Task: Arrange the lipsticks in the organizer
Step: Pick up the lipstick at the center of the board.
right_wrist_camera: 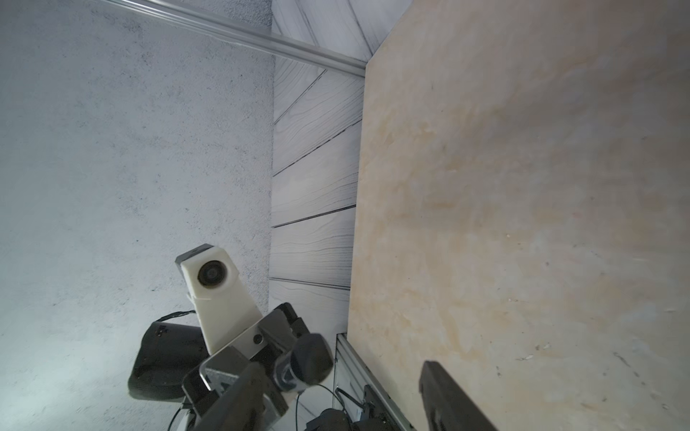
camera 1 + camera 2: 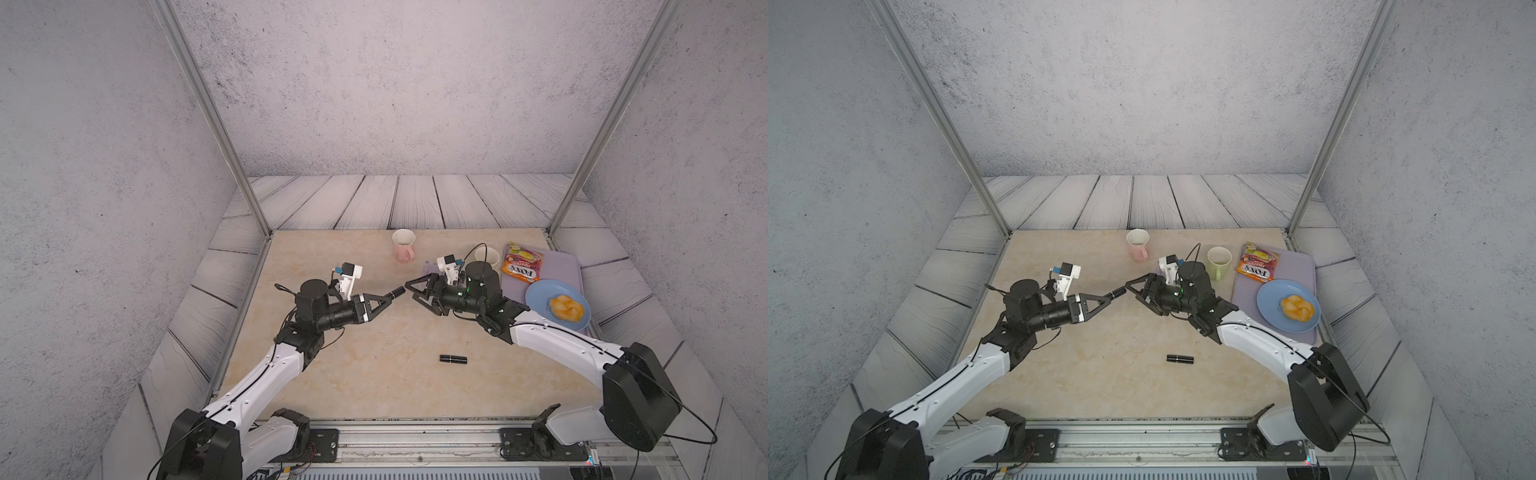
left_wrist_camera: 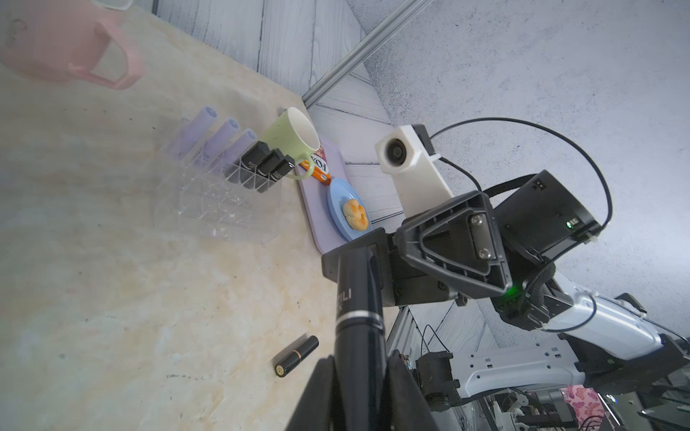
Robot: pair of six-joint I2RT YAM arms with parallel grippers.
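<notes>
Clamped in the left gripper (image 2: 386, 297), the held lipstick (image 2: 397, 293) hangs above mid-table (image 2: 374, 374). Its free end aims at 2 o'clock toward the right gripper (image 2: 410, 290), whose jaws stand apart just off the tube's tip. The right wrist view catches that tip only as a blurred dark knob (image 1: 311, 358). The left wrist view crops its own fingers (image 3: 321, 392) at the frame edge.

A loose lipstick (image 2: 453, 359) lies flat at 5 o'clock from centre.

The organizer (image 3: 224, 209), at 1 o'clock, is almost wholly hidden behind the right arm in both top views. Only the left wrist view shows it, with three lilac tubes (image 3: 220, 138) and three black tubes (image 3: 261, 164) standing in a line. The clear plastic makes the exact cells hard to tell.

A pink mug (image 2: 404, 245) stands at 12 o'clock and a green mug (image 2: 1219, 262) at 1 o'clock. At 2 o'clock, a tray (image 2: 559, 266) carries a candy bag (image 2: 521, 264) and a plate (image 2: 540, 297) with a bun (image 2: 564, 308).
</notes>
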